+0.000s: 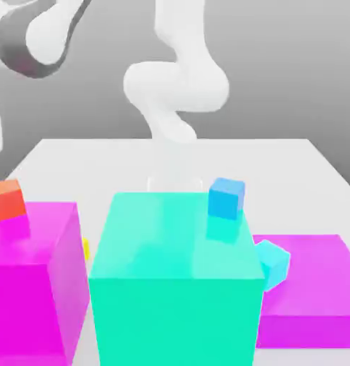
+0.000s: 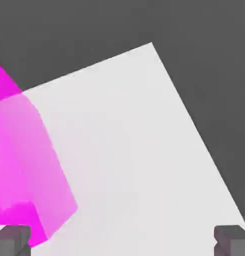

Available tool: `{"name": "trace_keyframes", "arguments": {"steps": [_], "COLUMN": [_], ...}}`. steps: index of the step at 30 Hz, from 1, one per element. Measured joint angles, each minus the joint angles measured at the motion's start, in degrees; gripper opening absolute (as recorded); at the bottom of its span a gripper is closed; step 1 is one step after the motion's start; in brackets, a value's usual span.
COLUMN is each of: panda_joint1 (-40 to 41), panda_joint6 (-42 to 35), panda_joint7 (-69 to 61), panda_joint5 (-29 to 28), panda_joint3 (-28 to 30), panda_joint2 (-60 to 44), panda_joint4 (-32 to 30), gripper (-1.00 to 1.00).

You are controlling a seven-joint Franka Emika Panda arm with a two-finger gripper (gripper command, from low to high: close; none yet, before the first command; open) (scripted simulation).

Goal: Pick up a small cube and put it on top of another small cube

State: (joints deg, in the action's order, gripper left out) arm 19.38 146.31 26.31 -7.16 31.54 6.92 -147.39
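A thin yellow sliver of the small cube [image 1: 85, 248] peeks out low in the gap between the big magenta block [image 1: 35, 279] and the big teal block [image 1: 174, 286]; most of it is hidden. The white arm [image 1: 178, 86] comes down behind the teal block, and its pale base [image 1: 175, 183] sits just beyond that block's far edge. In the hand view my gripper [image 2: 122, 242] is open, its grey fingertips [image 2: 12, 241] far apart with nothing between them, above the white table [image 2: 144, 150] beside a magenta block [image 2: 24, 160].
A small orange-red cube [image 1: 8, 199] rests on the big magenta block. A small blue cube [image 1: 226, 197] stands on the teal block's far right corner. A pale cyan cube [image 1: 272, 261] lies on a low magenta slab [image 1: 313, 286] at the exterior view's right.
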Motion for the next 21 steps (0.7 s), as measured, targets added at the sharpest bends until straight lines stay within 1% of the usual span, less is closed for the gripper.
{"name": "trace_keyframes", "arguments": {"steps": [6,9,10,11,12,13,15,16,18,19,21], "panda_joint1": [-1.04,-0.85,0.12,0.03,-0.65,-0.86,0.47,2.74,9.07,12.55,18.95], "panda_joint6": [11.11,16.56,18.14,19.61,21.04,22.43,25.07,26.34,28.92,30.27,33.06], "panda_joint7": [9.47,16.02,18.49,18.93,18.11,16.35,11.01,8.19,3.74,2.34,0.88], "panda_joint5": [2.49,1.6,-0.34,-0.03,1.72,4.64,12.7,16.76,22.91,24.69,26.15], "panda_joint3": [-1.5,-2.7,-3.06,-3.11,-3.25,-3.94,-7.9,-11.19,-18.98,-22.84,-29.39], "panda_joint2": [-2.39,-2.5,-2.34,-3.18,-4.5,-6.08,-9.53,-11.25,-14.56,-16.18,-19.37], "panda_joint4": [-13.37,-19.55,-21.25,-21.91,-22.08,-22.01,-21.46,-21.09,-20.33,-20.0,-19.49], "gripper": [0.0,0.0,0.0,0.0,0.0,0.0,0.0,0.0,0.0,0.0,0.0]}}
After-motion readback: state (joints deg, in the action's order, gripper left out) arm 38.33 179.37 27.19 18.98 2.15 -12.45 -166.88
